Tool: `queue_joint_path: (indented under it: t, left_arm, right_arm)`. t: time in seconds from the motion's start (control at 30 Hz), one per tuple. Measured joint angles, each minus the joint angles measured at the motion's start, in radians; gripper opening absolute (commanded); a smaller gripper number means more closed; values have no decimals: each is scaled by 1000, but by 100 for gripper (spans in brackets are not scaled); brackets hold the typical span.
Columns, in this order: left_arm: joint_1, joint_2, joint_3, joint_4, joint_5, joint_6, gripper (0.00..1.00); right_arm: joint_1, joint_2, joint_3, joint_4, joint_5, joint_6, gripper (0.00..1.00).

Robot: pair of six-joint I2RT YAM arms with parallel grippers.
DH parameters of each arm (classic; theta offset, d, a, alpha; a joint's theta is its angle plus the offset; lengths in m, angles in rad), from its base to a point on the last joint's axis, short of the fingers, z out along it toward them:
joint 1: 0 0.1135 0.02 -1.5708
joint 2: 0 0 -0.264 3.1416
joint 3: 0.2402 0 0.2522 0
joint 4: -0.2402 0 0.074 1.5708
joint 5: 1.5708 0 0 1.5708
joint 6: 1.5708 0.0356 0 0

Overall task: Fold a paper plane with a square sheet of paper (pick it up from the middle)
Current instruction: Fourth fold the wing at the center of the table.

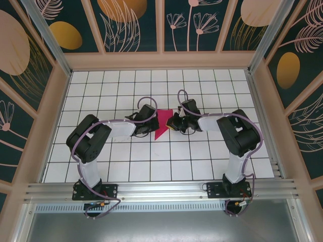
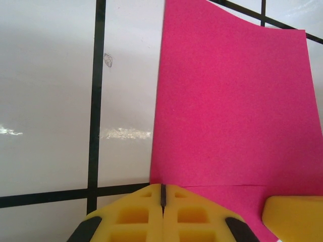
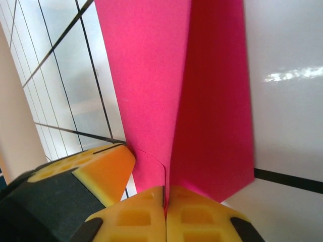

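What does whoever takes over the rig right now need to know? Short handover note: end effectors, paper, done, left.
Left end effector: shut, pinching one edge of the pink sheet.
Right end effector: shut, pinching the same sheet close beside the left one.
Sheet: over the middle of the table, between the two arms, bent along a crease into two panels that meet at the pinch.
Done: sheet picked up, at least one crease in.
Left: the remaining folds; this is not a finished plane. I can't tell how many folds are already in.
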State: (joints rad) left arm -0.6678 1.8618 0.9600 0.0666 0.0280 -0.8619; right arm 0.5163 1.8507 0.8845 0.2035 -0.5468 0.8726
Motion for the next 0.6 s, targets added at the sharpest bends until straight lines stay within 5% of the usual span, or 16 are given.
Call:
queue_joint_path:
  t: [0.4,0.6]
  left_arm:
    - [0,-203,22,-68,-21,32,42]
    - [0,-356,0,-53,-62,69,51]
  right_arm:
    - [0,-183,-18,-51,124,-1,0]
    - [21,-298,-14,-98,228,32,0]
